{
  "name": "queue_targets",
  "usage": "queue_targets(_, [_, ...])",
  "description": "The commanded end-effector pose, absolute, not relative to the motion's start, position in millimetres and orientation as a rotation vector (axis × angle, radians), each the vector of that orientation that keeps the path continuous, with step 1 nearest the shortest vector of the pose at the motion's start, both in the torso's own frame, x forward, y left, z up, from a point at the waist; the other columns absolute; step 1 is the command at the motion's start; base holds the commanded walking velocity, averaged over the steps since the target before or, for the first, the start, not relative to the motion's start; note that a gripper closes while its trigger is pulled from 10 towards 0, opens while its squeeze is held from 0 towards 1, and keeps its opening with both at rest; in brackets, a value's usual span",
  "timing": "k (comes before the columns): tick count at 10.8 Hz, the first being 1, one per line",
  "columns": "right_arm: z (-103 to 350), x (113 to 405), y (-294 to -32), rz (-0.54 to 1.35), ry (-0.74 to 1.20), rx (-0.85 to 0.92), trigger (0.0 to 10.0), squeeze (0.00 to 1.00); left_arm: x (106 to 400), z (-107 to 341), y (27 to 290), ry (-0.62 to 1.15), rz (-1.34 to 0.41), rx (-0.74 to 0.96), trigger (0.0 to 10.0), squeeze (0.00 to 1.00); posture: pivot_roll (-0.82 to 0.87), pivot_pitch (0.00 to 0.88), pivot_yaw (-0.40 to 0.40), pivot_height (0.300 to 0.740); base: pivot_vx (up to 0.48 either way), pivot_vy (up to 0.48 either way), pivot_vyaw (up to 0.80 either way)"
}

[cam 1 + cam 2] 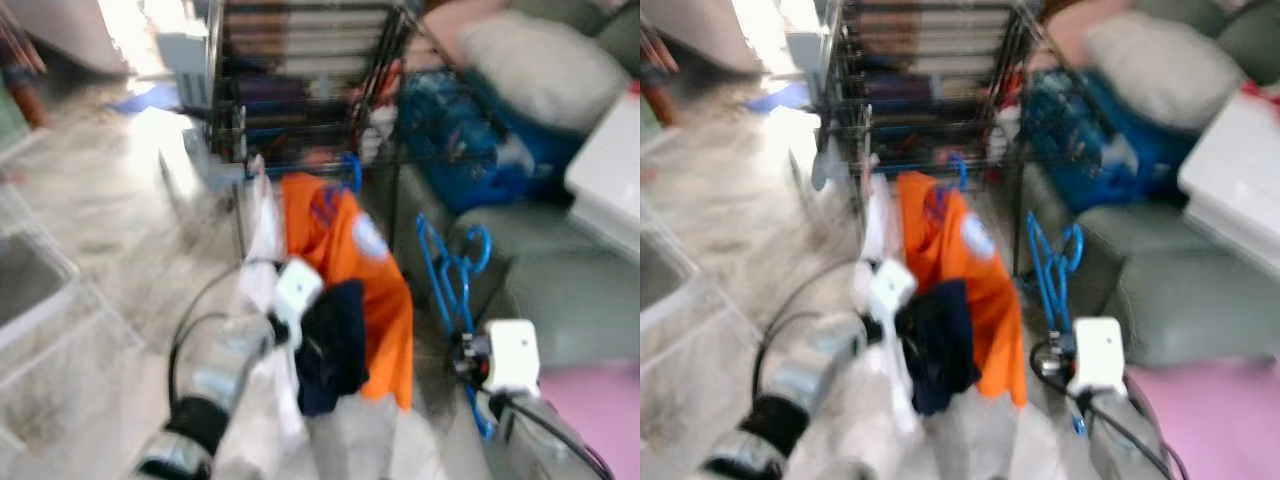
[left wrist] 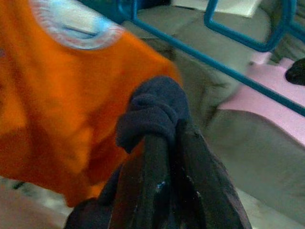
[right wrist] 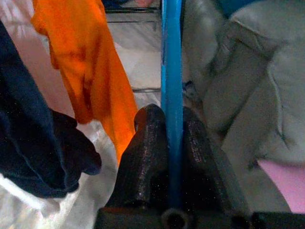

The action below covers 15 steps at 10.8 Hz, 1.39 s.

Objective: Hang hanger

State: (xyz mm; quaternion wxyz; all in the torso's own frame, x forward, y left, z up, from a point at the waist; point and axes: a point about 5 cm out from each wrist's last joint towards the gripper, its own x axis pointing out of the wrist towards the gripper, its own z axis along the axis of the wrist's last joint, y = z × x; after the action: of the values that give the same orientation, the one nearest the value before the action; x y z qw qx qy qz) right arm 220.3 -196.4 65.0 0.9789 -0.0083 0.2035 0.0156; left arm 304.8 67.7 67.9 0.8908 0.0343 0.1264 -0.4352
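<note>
The right gripper (image 3: 172, 143) clamps a blue hanger (image 1: 447, 275) just right of the orange shirt (image 1: 350, 270). The left gripper (image 2: 167, 157) pinches a navy cloth (image 1: 335, 345) before that shirt.

— What's the left gripper (image 2: 164, 138) got?
— Its black fingers (image 2: 152, 176) are pinched on a bunch of dark cloth (image 2: 155, 107).
— And behind it?
— An orange shirt (image 2: 62, 95), a blue hanger (image 2: 224, 67), and a grey sofa (image 2: 257, 152).

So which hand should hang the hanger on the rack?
Right. The right hand is shut on the blue hanger; the left hand is occupied, gripping a dark garment.
</note>
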Motion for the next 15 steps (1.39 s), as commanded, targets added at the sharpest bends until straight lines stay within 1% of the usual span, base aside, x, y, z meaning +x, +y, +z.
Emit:
queue_targets(1, [68.1, 221.8, -197.9, 0.025, 0.398, -0.013, 10.0, 0.00, 311.0, 78.9, 67.3, 0.219, -0.906, 0.093, 10.0, 0.00, -0.03, 0.000, -0.048, 0.740, -0.368, 0.000, 0.00])
queue_targets(6, [68.8, 221.6, -195.1, 0.026, 0.390, -0.004, 10.0, 0.00, 312.4, 79.2, 68.8, 0.219, -0.905, 0.102, 10.0, 0.00, -0.03, 0.000, -0.051, 0.740, -0.354, 0.000, 0.00])
queue_targets(12, [68.0, 221.7, -194.6, 0.018, 0.395, 0.001, 10.0, 0.00, 316.0, 80.4, 69.9, 0.227, -0.886, 0.065, 10.0, 0.00, -0.03, 0.000, -0.048, 0.740, 0.000, 0.000, 0.00])
queue_targets(15, [66.3, 222.2, -193.5, 0.023, 0.405, 0.001, 10.0, 0.00, 314.7, 79.5, 69.4, 0.235, -0.908, 0.058, 10.0, 0.00, -0.03, 0.000, -0.048, 0.740, 0.000, 0.376, -0.80])
